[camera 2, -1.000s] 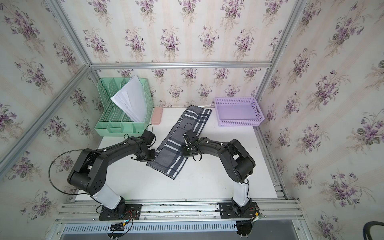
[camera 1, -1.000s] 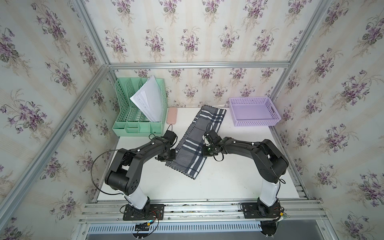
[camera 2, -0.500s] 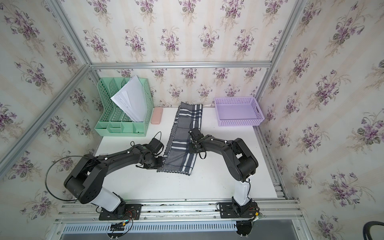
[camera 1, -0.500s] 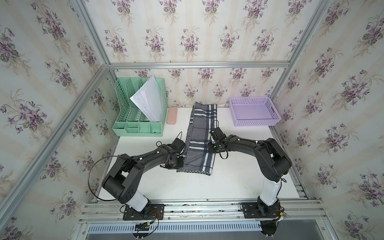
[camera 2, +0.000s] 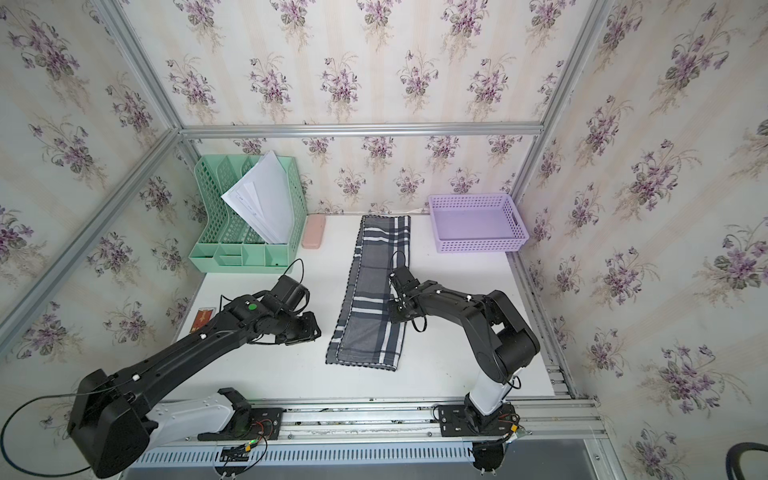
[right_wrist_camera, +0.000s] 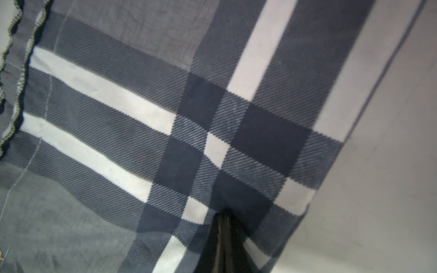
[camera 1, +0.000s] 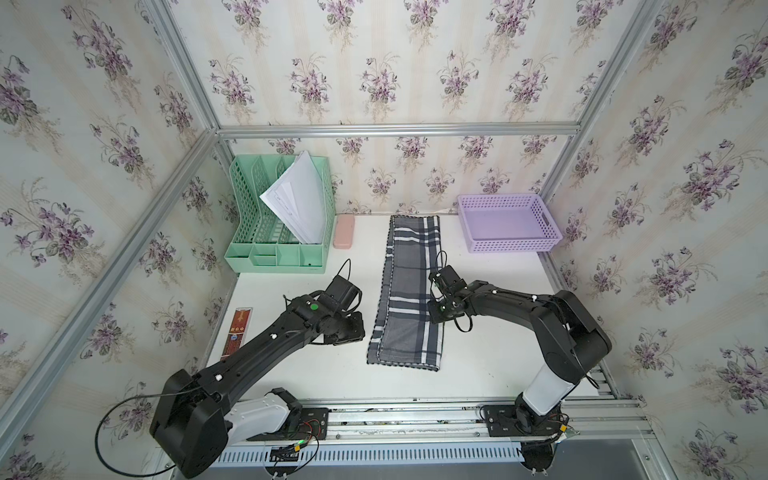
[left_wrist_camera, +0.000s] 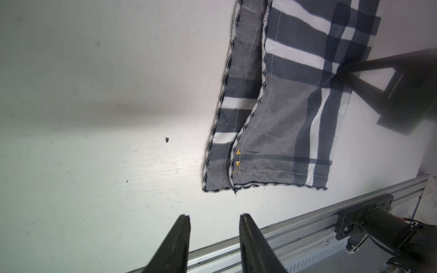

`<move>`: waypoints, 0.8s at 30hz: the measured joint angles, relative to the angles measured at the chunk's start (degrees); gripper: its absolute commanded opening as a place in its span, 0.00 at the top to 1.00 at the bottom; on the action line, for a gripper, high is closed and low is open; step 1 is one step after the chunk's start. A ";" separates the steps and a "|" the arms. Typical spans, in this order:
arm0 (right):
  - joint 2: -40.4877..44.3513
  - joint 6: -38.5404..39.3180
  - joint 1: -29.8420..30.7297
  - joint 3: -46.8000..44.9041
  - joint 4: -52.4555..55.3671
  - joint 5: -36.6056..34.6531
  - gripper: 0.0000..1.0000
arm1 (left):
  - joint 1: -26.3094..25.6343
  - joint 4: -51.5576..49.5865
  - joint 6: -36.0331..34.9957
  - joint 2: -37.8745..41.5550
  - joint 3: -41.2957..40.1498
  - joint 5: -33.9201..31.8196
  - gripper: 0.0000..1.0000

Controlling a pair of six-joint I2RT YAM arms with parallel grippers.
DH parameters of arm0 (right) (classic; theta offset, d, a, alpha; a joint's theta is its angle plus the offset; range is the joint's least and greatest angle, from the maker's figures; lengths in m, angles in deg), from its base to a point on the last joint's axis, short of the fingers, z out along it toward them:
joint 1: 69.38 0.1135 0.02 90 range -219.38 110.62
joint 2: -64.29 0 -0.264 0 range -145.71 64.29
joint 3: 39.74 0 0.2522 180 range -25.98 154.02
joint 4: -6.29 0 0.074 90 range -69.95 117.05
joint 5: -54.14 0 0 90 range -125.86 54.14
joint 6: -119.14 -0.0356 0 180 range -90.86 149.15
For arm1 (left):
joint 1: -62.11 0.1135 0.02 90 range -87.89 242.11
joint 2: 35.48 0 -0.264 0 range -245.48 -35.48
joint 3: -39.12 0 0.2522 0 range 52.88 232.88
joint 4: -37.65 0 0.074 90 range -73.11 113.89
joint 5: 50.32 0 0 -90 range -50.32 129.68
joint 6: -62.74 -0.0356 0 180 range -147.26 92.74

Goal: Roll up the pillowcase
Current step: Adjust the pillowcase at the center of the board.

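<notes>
Left claw (left_wrist_camera: pixel 214 218) is hanging open and empty just beside the long folded grey plaid fabric pillowcase (camera 1: pixel 407 299), with right claw (right_wrist_camera: pixel 224 218) pressing shut tips onto its right edge. Pinned on one side only, its offset layers are risking a crooked roll. A second ago the strip was lying diagonal, with the left claw at its edge.

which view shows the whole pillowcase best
A top view: the pillowcase lies there whole, a long folded strip. The left wrist view shows only its near end; the right wrist view, just a close plaid patch.
</notes>
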 measured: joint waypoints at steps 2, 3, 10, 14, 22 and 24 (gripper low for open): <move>1.05 0.39 0.04 -0.68 1.53 -0.09 0.99 | -0.02 2.71 -1.09 -5.05 1.73 1.97 0.56; 1.36 0.61 0.04 -0.85 2.01 -0.31 0.99 | -0.17 3.91 -1.79 -7.65 2.80 2.75 0.56; 0.33 1.38 0.13 0.74 3.93 -2.16 0.97 | -0.39 9.97 -7.10 -23.19 11.19 8.85 0.53; -0.90 1.36 0.09 1.92 3.61 -2.58 0.97 | -0.50 12.13 -8.55 -27.98 12.83 10.34 0.53; -2.23 1.33 0.09 2.78 1.68 -3.34 0.97 | -0.48 14.51 -8.66 -33.03 10.78 12.02 0.61; -2.51 1.33 0.09 2.93 1.31 -3.48 0.95 | -0.48 15.19 -8.66 -33.31 10.62 12.31 0.65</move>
